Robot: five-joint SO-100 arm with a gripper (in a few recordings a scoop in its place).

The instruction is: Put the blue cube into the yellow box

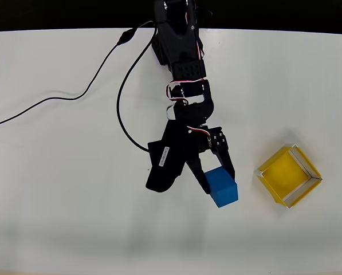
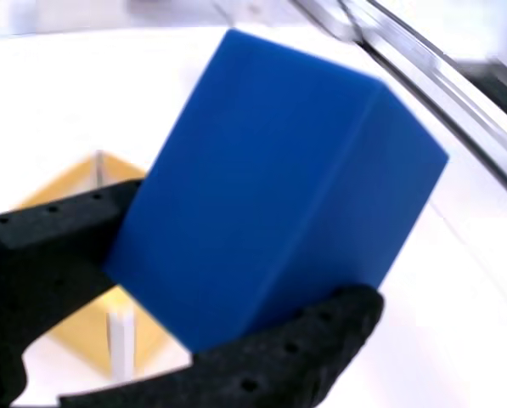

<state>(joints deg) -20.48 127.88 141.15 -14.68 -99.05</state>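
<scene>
Your black two-finger gripper (image 1: 216,175) is clamping the small solid bright-blue cube (image 1: 221,186) between both fingers, near the open-topped yellow box (image 1: 289,176).

- Wrist view: the cube (image 2: 270,195) hides most of the box (image 2: 75,191)
- Fingers (image 2: 58,255) are cut off by the bottom edge
- Overhead view: the arm (image 1: 179,51) is cropped at the top

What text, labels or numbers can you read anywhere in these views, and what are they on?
White sticker on the black gripper body, overhead view: it carries print, too small and blurred to read.
Blue cube, held between the gripper fingers: plain faces, no text.
Yellow box: no markings visible.
White table: no text.
</scene>
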